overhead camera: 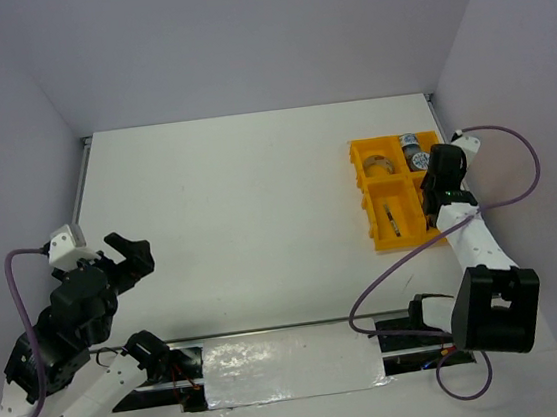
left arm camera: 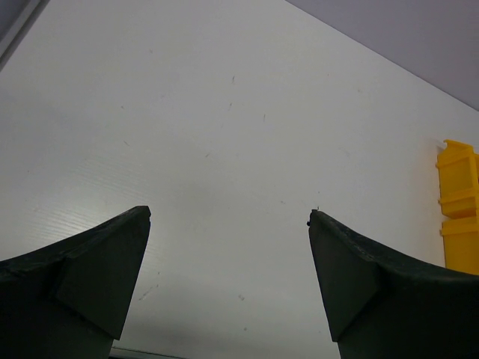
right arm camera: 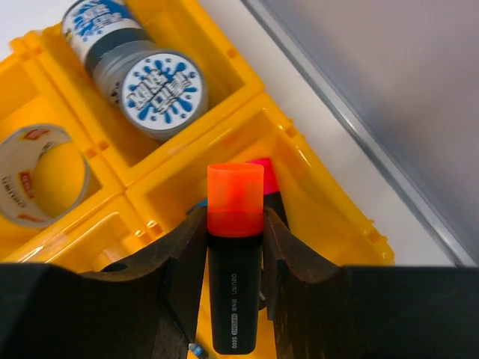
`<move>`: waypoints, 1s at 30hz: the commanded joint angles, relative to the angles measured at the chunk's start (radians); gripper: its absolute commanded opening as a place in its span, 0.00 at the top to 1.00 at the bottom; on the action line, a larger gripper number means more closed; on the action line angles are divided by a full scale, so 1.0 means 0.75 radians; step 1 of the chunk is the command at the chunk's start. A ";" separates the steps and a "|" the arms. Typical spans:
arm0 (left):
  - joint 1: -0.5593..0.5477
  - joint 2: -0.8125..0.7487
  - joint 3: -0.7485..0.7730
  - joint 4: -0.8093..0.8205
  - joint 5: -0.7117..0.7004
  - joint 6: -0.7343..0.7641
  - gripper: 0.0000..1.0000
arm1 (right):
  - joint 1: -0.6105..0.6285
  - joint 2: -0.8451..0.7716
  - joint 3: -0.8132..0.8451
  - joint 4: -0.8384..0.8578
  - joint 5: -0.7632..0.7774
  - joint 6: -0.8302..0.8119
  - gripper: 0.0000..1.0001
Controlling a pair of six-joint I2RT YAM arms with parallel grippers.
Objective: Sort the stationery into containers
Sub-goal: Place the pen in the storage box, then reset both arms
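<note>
holding an orange-capped marker (right arm camera: 236, 262) in the right gripper (right arm camera: 233, 224), jaws closed snugly against both sides of the black barrel, cap sticking out past the fingertips. hovering over the yellow tray (right arm camera: 322, 217), above the compartment already containing a pink-capped marker (right arm camera: 263, 168); probably grouping markers by kind, hence this square and not a neighbour. gripping on the barrel rather than the cap, likely for a firm hold and a clean drop on opening.

noting one blue-white cylindrical container (right arm camera: 161, 90) lying on its side in the adjacent compartment and a silvery tape ring (right arm camera: 37, 176) alone in the next one, suggesting sorting by type, close to finished. seeing from the top camera the tray at the far right of the table (overhead camera: 230, 224), with a thin item (overhead camera: 392, 218) in the fourth compartment, too small to name.

reading white print on the barrel: seemingly "deli" and "s600", small, not certain. finding only a blue splash graphic with illegible lettering on the container, and red logo marks on the ring, unreadable.

noting the left gripper (left arm camera: 228, 224) well apart from the tray, above bare table, jaws spread wide, grasping nothing; presumably waiting clear of the right arm.

judging the next step: opening the right jaws to release the marker beside the pink one; risking a landing on the divider wall.
</note>
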 commanded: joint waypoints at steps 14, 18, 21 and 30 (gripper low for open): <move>-0.054 0.008 0.006 0.022 -0.021 0.011 0.01 | -0.028 -0.005 -0.011 0.123 0.013 0.091 0.00; -0.054 0.018 0.008 0.006 -0.037 -0.005 0.01 | 0.011 -0.101 -0.005 0.104 -0.070 0.065 0.00; -0.054 0.056 0.012 0.001 -0.066 -0.022 0.01 | 0.162 -0.238 0.032 0.069 -0.199 -0.027 0.00; 0.295 0.302 0.057 0.009 -0.017 0.052 0.01 | 0.578 -0.706 0.099 -0.345 -0.357 -0.095 0.00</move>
